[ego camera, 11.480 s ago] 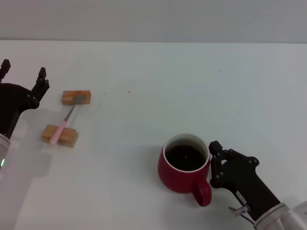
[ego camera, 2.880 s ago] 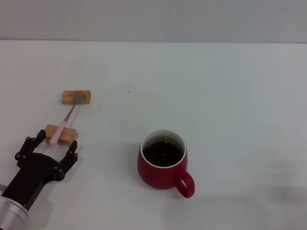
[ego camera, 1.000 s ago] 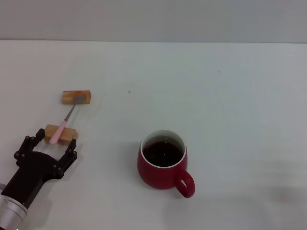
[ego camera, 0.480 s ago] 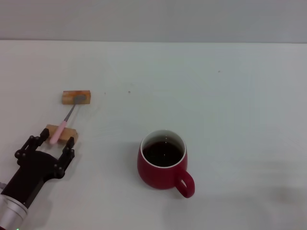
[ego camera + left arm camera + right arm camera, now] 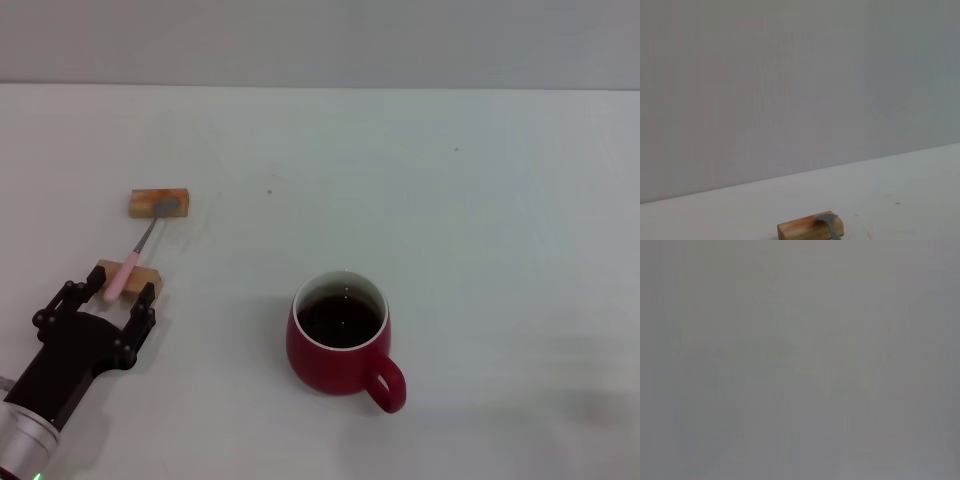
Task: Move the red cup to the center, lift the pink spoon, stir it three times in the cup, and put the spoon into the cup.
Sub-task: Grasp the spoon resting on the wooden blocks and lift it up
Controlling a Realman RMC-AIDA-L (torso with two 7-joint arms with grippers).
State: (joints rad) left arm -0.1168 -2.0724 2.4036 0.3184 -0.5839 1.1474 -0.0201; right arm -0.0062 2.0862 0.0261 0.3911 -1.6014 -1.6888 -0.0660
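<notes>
The red cup (image 5: 343,344) stands near the table's middle front in the head view, dark inside, its handle toward the front right. The pink spoon (image 5: 136,255) lies across two tan wooden blocks at the left: its pink handle rests on the near block (image 5: 128,278), its grey bowl on the far block (image 5: 159,203). My left gripper (image 5: 108,299) is open, its fingertips on either side of the near block and the handle's end. The left wrist view shows the far block (image 5: 810,229) with the spoon's bowl (image 5: 827,220) on it. My right gripper is out of view.
The white table (image 5: 450,220) stretches back to a grey wall. Only the two blocks, the spoon and the cup stand on it. The right wrist view shows only plain grey.
The right gripper, beside the cup at first, has left the view, and the cup stands further left. My left gripper has come down and to the right, and its fingertips now flank the near block.
</notes>
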